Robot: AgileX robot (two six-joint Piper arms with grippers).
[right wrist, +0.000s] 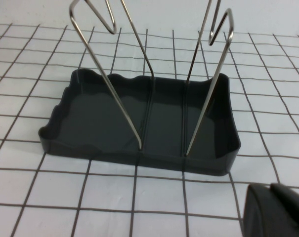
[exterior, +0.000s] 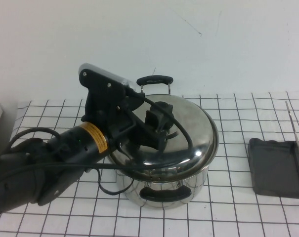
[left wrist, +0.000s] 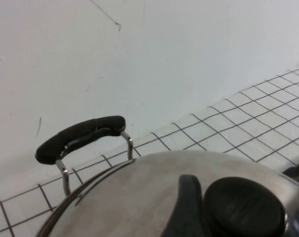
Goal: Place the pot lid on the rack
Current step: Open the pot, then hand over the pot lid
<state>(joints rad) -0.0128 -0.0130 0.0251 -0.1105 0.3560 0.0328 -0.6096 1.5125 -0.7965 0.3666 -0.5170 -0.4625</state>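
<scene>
The left gripper point(exterior: 158, 123) hangs over the pot lid point(exterior: 189, 133), its fingers point(left wrist: 186, 207) spread either side of the black knob point(left wrist: 245, 207). The lid sits on the pot point(exterior: 164, 190), on the gridded bench point(exterior: 228, 217). The rack point(right wrist: 139, 123) stands well apart, just ahead of the right gripper point(right wrist: 277, 210), whose fingers are pressed together.

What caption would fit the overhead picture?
Left tool open over the pot lid knob; rack waits empty at right.
</scene>
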